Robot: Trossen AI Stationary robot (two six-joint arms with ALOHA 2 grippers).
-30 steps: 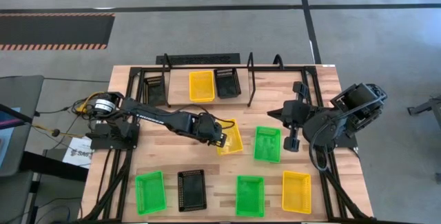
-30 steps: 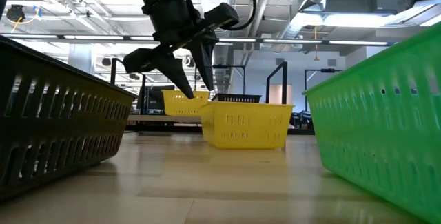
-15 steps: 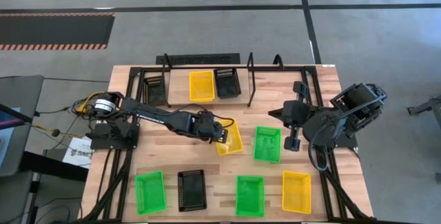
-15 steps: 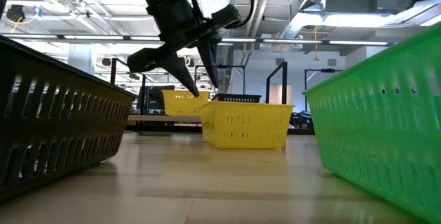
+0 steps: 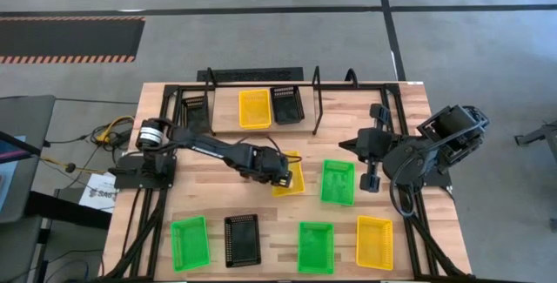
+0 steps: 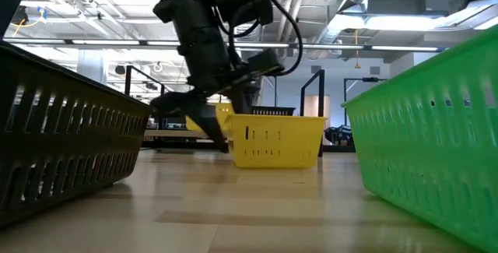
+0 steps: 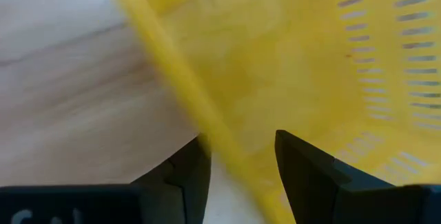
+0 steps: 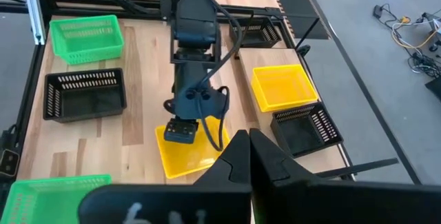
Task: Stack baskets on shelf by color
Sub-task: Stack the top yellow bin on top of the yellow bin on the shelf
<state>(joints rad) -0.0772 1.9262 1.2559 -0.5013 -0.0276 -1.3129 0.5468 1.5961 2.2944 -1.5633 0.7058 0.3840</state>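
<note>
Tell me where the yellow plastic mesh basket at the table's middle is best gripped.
Probably by the rim of a side wall, from above. The yellow plastic mesh basket sits upright and open-topped, and its thin wall fits between two fingers. The left gripper already straddles that rim, fingers open, one inside and one outside.

Yellow cables [image 5: 109,131] off the table's [image 5: 409,100] left edge; a paper sheet [image 5: 96,192] — perhaps labelled.

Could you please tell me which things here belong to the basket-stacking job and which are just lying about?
Job:
- left tool, open astride the centre yellow basket rim
- shelf with yellow basket and black basket
- loose green basket

Lying about:
- cables
- paper sheet
</note>
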